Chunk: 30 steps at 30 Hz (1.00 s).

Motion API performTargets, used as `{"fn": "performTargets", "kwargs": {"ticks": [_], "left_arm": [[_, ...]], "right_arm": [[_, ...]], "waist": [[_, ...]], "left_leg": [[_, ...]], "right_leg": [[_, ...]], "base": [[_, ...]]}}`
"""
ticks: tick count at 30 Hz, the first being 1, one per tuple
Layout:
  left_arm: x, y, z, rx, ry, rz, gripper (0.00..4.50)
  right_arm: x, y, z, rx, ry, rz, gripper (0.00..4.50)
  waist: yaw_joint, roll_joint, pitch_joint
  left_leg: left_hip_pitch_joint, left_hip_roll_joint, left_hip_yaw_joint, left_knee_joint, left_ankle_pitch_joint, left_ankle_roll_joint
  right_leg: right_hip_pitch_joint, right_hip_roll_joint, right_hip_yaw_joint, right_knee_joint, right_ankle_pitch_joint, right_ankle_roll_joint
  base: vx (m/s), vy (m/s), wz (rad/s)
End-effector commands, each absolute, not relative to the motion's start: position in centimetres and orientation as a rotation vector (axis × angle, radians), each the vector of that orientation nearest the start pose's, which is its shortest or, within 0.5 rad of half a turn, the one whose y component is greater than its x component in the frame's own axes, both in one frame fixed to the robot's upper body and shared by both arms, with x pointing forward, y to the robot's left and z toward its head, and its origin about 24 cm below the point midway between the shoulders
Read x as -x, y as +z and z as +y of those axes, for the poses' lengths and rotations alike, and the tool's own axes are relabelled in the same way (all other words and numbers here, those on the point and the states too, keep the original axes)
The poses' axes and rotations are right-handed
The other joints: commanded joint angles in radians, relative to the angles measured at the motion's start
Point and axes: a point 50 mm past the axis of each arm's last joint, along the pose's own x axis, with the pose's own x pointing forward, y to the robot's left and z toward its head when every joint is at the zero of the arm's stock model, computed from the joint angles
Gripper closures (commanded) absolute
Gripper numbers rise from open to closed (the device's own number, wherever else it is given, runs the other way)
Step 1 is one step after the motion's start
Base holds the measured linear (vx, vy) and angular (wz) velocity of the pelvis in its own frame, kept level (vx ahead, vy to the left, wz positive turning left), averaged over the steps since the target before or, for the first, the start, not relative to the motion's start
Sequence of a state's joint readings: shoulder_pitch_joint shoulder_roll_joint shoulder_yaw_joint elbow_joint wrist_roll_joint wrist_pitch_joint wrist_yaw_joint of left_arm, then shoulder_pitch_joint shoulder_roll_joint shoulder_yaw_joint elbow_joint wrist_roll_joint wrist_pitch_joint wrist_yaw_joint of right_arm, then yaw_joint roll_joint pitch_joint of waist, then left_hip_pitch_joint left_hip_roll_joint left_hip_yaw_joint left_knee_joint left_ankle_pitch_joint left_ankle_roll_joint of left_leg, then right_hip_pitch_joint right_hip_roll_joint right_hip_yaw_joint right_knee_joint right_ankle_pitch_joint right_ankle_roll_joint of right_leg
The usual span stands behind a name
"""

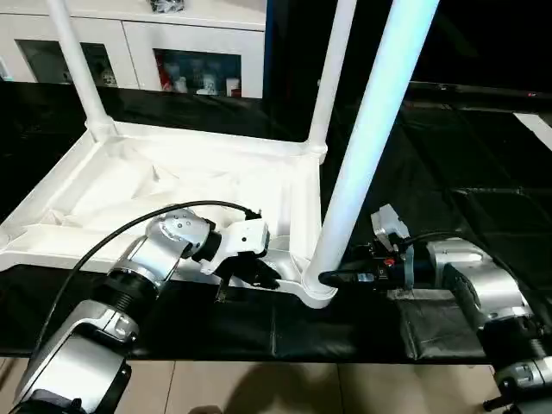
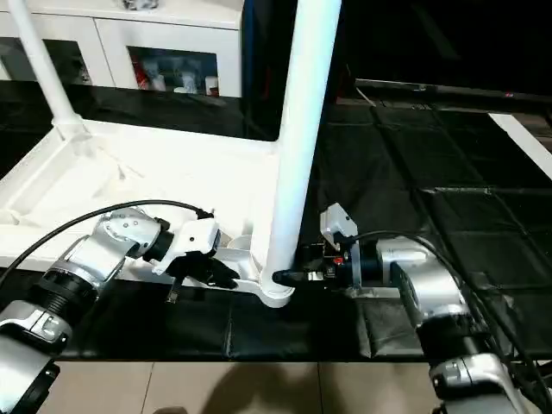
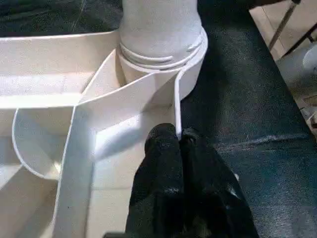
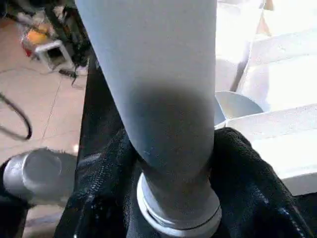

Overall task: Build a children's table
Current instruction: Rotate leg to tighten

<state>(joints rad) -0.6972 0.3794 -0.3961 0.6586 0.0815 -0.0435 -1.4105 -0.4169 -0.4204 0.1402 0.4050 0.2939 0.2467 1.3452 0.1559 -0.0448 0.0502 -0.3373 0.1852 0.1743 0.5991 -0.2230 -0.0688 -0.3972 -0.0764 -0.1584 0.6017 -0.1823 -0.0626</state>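
At the near right corner of the upside-down tabletop (image 1: 185, 185), a leg (image 1: 366, 142) stands upright in its socket, long axis vertical. Right gripper (image 4: 171, 163) is clasped round the leg's base, so that arm is nearer. Left gripper (image 3: 178, 148) is clenched on the tabletop's rim just beside the socket. All sits on a black mat (image 1: 431, 147); white cabinet (image 1: 129, 43) behind.

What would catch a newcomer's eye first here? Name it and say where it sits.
The tall white leg standing in the near corner socket of the upturned table top, in the middle of the head view. The right gripper clasps its base from the right, while the left gripper pinches the top's rim just beside that socket. Two more legs stand at the far corners.
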Motion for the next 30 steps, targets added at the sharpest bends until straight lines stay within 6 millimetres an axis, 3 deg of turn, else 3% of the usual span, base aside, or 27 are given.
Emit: {"fn": "performTargets", "kwargs": {"ticks": [1, 4, 5, 7, 9, 10, 11, 12, 13, 14, 15, 16, 17, 18, 19, 20, 21, 22, 23, 24, 25, 26, 27, 30], "left_arm": [[-31.5, 5.5, 11.1, -0.597, -1.596, 0.494, 4.5], [-31.9, 5.5, 10.5, -0.556, -1.537, 0.485, 4.5], [-32.1, 5.6, 10.1, -0.536, -1.51, 0.479, 4.5], [-32.4, 5.7, 9.7, -0.509, -1.478, 0.472, 4.5], [-33.0, 5.9, 8.6, -0.458, -1.403, 0.462, 4.5], [-33.0, 5.9, 8.6, -0.458, -1.403, 0.462, 4.5], [-33.2, 6.0, 8.5, -0.451, -1.38, 0.46, 4.5], [-33.6, 6.4, 7.9, -0.411, -1.321, 0.45, 4.5], [-33.7, 6.4, 7.8, -0.407, -1.316, 0.449, 4.5], [-33.7, 6.4, 7.8, -0.405, -1.311, 0.448, 4.5], [-33.9, 6.6, 7.6, -0.392, -1.287, 0.444, 4.5], [-34.1, 6.7, 7.4, -0.382, -1.269, 0.44, 4.5], [-34.2, 6.8, 7.3, -0.374, -1.248, 0.436, 4.5], [-34.8, 7.3, 6.9, -0.336, -1.172, 0.418, 4.5], [-34.8, 7.3, 6.9, -0.336, -1.172, 0.418, 4.5], [-34.9, 7.5, 6.7, -0.325, -1.149, 0.412, 4.5], [-35.2, 7.7, 6.5, -0.305, -1.107, 0.398, 4.5], [-35.2, 7.8, 6.5, -0.302, -1.102, 0.397, 4.5], [-35.3, 7.8, 6.5, -0.303, -1.093, 0.391, 4.5], [-35.4, 8.0, 6.5, -0.311, -1.073, 0.376, 4.5], [-35.4, 8.0, 6.6, -0.314, -1.071, 0.375, 4.5], [-35.4, 7.9, 6.7, -0.314, -1.071, 0.375, 4.5], [-35.4, 7.9, 6.9, -0.318, -1.069, 0.376, 4.5], [-35.4, 7.7, 7.4, -0.332, -1.064, 0.379, 4.5]], "right_arm": [[-27.9, 4.8, -14.8, -0.086, 1.398, 0.363, 2.54], [-27.5, 3.6, -14.0, -0.12, 1.321, 0.369, 2.54], [-27.5, 3.1, -13.6, -0.126, 1.277, 0.378, 2.55], [-27.7, 2.5, -13.0, -0.141, 1.212, 0.387, 2.55], [-28.6, 1.8, -11.1, -0.208, 1.048, 0.394, 2.55], [-28.6, 1.8, -11.1, -0.208, 1.048, 0.394, 2.56], [-28.9, 1.8, -10.6, -0.218, 1.01, 0.391, 2.56], [-29.8, 1.7, -9.5, -0.248, 0.907, 0.396, 2.56], [-29.9, 1.7, -9.4, -0.25, 0.899, 0.397, 2.56], [-30.0, 1.7, -9.3, -0.251, 0.891, 0.396, 2.56], [-30.4, 1.7, -8.9, -0.257, 0.848, 0.397, 2.56], [-30.9, 1.7, -8.6, -0.264, 0.8, 0.402, 2.56], [-31.4, 1.7, -8.2, -0.266, 0.752, 0.406, 2.56], [-32.8, 2.0, -7.2, -0.285, 0.617, 0.403, 2.56], [-32.8, 2.0, -7.2, -0.285, 0.617, 0.403, 2.56], [-33.1, 2.1, -6.8, -0.294, 0.583, 0.401, 2.56], [-34.0, 2.7, -6.2, -0.343, 0.503, 0.394, 2.56], [-34.1, 2.7, -6.1, -0.35, 0.493, 0.394, 2.56], [-34.3, 2.9, -5.9, -0.357, 0.477, 0.392, 2.56], [-34.9, 3.5, -5.5, -0.354, 0.447, 0.383, 2.56], [-35.0, 3.7, -5.5, -0.332, 0.456, 0.363, 2.56], [-35.0, 3.8, -5.5, -0.316, 0.466, 0.35, 2.21], [-35.0, 3.8, -5.7, -0.301, 0.474, 0.337, 2.0], [-34.9, 3.5, -6.2, -0.306, 0.475, 0.334, 1.76]], "waist": [[-0.005, 0.004, -0.07], [-0.009, 0.008, -0.058], [-0.016, 0.008, -0.046], [-0.023, 0.009, -0.041], [-0.04, 0.012, -0.041], [-0.048, 0.017, -0.041], [-0.069, 0.02, -0.043], [-0.086, 0.036, -0.039], [-0.101, 0.047, -0.041], [-0.106, 0.052, -0.037], [-0.099, 0.047, -0.036], [-0.103, 0.036, -0.029], [-0.096, -0.009, -0.029], [-0.085, -0.01, -0.039], [-0.082, -0.011, -0.047], [-0.076, 0.003, -0.066], [-0.083, 0.014, -0.074], [-0.09, 0.016, -0.077], [-0.097, 0.013, -0.076], [-0.1, 0.013, -0.079], [-0.099, 0.015, -0.077], [-0.098, 0.015, -0.074], [-0.094, 0.005, -0.072], [-0.086, 0.009, -0.069]], "left_leg": [[-0.005, 0.069, -0.02, -0.062, -0.026, 0.066], [0.006, 0.064, -0.018, -0.07, -0.103, 0.043], [0.022, 0.057, -0.016, -0.072, -0.172, 0.025], [0.03, 0.051, -0.019, -0.07, -0.215, 0.014], [0.045, 0.051, -0.026, -0.067, -0.263, -0.01], [0.046, 0.054, -0.03, -0.069, -0.285, -0.012], [0.031, 0.07, -0.044, -0.077, -0.337, -0.017], [0.033, 0.094, -0.057, -0.09, -0.429, -0.02], [0.025, 0.126, -0.073, -0.116, -0.536, -0.029], [0.0, 0.15, -0.086, -0.15, -0.61, -0.035], [0.001, 0.166, -0.08, -0.188, -0.695, -0.054], [0.025, 0.136, -0.063, -0.183, -0.706, -0.07], [0.067, 0.028, -0.036, -0.076, -0.514, -0.066], [0.047, 0.012, -0.029, -0.011, -0.23, -0.017], [0.006, 0.019, -0.037, -0.025, -0.137, -0.008], [-0.039, 0.033, -0.047, -0.064, -0.03, -0.028], [-0.041, 0.047, -0.054, -0.071, 0.047, -0.025], [-0.029, 0.055, -0.054, -0.068, 0.057, -0.025], [-0.027, 0.055, -0.052, -0.066, 0.055, -0.019], [-0.031, 0.05, -0.045, -0.061, 0.061, 0.005], [-0.03, 0.049, -0.039, -0.06, 0.045, 0.022], [-0.029, 0.049, -0.037, -0.06, 0.031, 0.03], [-0.029, 0.047, -0.032, -0.06, 0.011, 0.042], [-0.021, 0.054, -0.029, -0.064, -0.015, 0.044]], "right_leg": [[0.069, -0.107, 0.084, -0.068, -0.189, -0.109], [0.063, -0.108, 0.081, -0.095, -0.339, -0.07], [0.055, -0.109, 0.075, -0.124, -0.499, -0.027], [0.055, -0.111, 0.063, -0.141, -0.604, 0.011], [0.052, -0.112, 0.04, -0.165, -0.668, 0.055], [0.056, -0.112, 0.029, -0.169, -0.666, 0.058], [0.077, -0.113, 0.009, -0.168, -0.641, 0.079], [0.085, -0.109, -0.006, -0.166, -0.618, 0.081], [0.106, -0.109, 0.002, -0.124, -0.519, 0.051], [0.128, -0.099, 0.015, -0.063, -0.442, 0.038], [0.118, -0.087, 0.067, 0.025, -0.237, -0.005], [0.085, -0.085, 0.084, 0.011, -0.237, -0.025], [0.023, -0.122, 0.089, -0.125, -0.666, 0.004], [0.036, -0.179, 0.108, -0.153, -0.87, 0.03], [0.073, -0.177, 0.104, -0.131, -0.839, 0.039], [0.101, -0.139, 0.082, -0.1, -0.641, 0.049], [0.085, -0.108, 0.081, -0.064, -0.32, -0.007], [0.073, -0.103, 0.082, -0.052, -0.21, -0.045], [0.07, -0.101, 0.082, -0.049, -0.148, -0.076], [0.076, -0.102, 0.084, -0.038, -0.021, -0.155], [0.074, -0.102, 0.084, -0.041, -0.001, -0.178], [0.074, -0.103, 0.084, -0.044, -0.005, -0.181], [0.076, -0.104, 0.085, -0.047, -0.031, -0.179], [0.072, -0.102, 0.086, -0.059, -0.11, -0.157]], "base": [[0.0, 0.0, 0.0], [0.0, 0.0, 0.0], [0.0, 0.0, 0.0], [0.0, 0.0, 0.0], [0.0, 0.0, 0.0], [0.0, 0.0, 0.0], [-0.06, 0.043, -0.16], [-0.06, 0.043, -0.16], [-0.047, 0.053, -0.13], [0.0, 0.0, 0.0], [0.0, 0.0, 0.0], [0.0, 0.0, 0.0], [0.063, -0.072, 0.03], [0.063, -0.072, 0.03], [0.087, -0.042, -0.32], [0.044, -0.021, -0.36], [0.044, -0.021, -0.36], [0.0, 0.0, 0.0], [0.0, 0.0, 0.0], [0.0, 0.0, 0.0], [0.0, 0.0, 0.0], [0.0, 0.0, 0.0], [0.0, 0.0, 0.0], [0.0, 0.0, 0.0]]}}
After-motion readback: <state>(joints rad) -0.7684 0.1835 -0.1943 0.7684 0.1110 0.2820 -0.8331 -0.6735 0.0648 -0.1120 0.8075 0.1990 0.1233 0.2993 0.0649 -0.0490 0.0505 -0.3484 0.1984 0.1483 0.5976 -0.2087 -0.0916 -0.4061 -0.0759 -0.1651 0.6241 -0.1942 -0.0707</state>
